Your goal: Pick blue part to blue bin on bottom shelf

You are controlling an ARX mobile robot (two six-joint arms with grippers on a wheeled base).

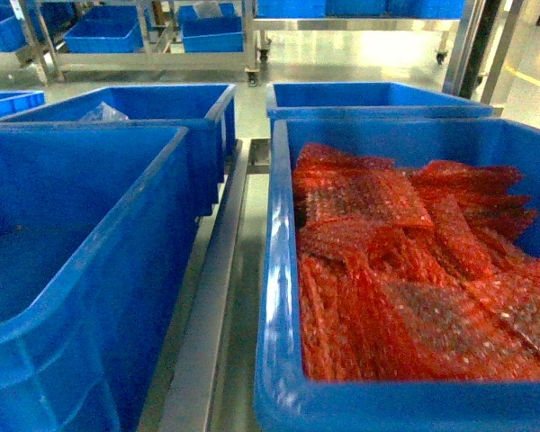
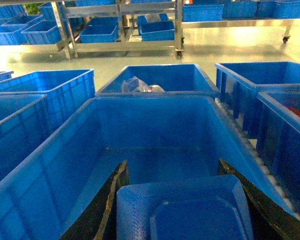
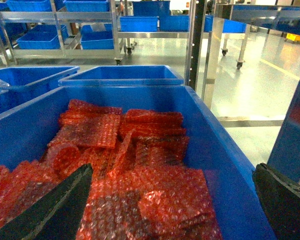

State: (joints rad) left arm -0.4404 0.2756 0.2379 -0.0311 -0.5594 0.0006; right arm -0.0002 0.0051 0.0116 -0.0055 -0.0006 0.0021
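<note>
A blue part (image 2: 185,210), a flat textured plastic piece with a raised centre, sits between the two black fingers of my left gripper (image 2: 173,166), which is shut on it. It hangs over an empty blue bin (image 2: 155,135), the same bin as at the left of the head view (image 1: 81,261). The bins rest on the bottom shelf (image 1: 211,306), whose white rollers (image 2: 240,136) show between them. My right gripper (image 3: 172,172) is open above red bubble wrap (image 3: 140,190). Neither gripper shows in the head view.
The bubble wrap fills a blue bin (image 1: 274,270) at the right. Two more blue bins (image 1: 153,103) (image 1: 369,94) stand behind, the left one holding clear plastic (image 2: 140,86). Steel racks with bins (image 1: 162,36) stand across the floor, and a steel post (image 3: 195,45) rises at the right.
</note>
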